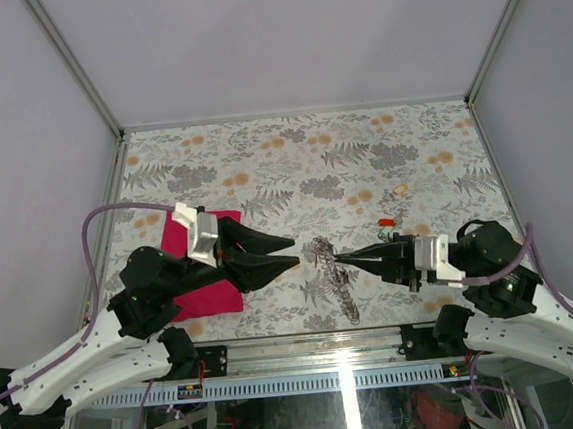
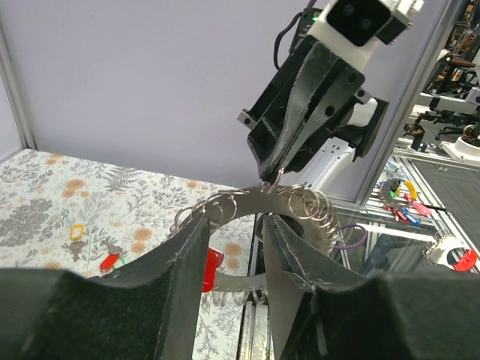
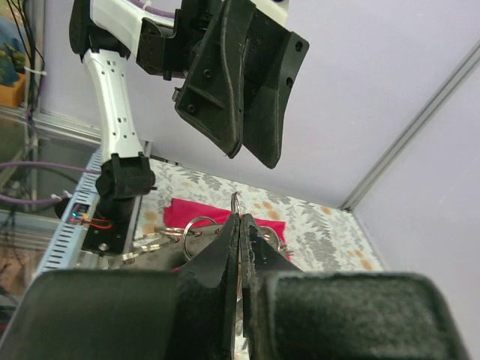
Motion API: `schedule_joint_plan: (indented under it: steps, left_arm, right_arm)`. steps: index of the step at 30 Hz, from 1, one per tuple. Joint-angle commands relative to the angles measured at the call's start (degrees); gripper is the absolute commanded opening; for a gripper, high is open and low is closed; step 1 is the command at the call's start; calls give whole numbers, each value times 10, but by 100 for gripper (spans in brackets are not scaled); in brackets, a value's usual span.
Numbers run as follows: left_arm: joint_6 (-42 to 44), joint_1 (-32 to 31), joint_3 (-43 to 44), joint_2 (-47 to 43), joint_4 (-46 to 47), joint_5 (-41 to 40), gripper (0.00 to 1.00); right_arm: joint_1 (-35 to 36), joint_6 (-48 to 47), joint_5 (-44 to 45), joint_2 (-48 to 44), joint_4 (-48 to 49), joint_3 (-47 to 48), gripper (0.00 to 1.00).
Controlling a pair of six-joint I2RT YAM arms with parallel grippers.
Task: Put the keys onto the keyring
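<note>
Left gripper (image 2: 236, 229): black fingers apart in the foreground, nothing clamped
Right gripper (image 2: 276, 174): black, reaching sideways, tips pinched on one ring
Thin silver ringed metal chain keyring (image 2: 241, 196): arcs just above left fingertips
Small red-headed key (image 2: 109, 261), pale yellow-headed key (image 2: 76, 232): lying on grey floral tabletop (image 2: 45, 202)

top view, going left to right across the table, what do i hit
cloth → left fingers → keyring → red key → yellow key
</note>
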Motion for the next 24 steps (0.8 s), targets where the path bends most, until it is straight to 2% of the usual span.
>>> schedule_joint_plan:
  steps: [1,8,16,24]
  left_arm:
    - [-15,0,17,23,15,-18,36]
    - [-22,0,34,61,-2,-51,36]
    - [-44,0,43,113,-11,-106,37]
    - [-86,17,77,224,-25,-160,37]
  right_arm:
    - [4,-87,10,-30,21,-16,0]
    - [4,-166,17,-82,-7,-50,0]
    - [4,-207,62,-123,-113,-47,0]
    - [5,-138,155,-115,-255,37,0]
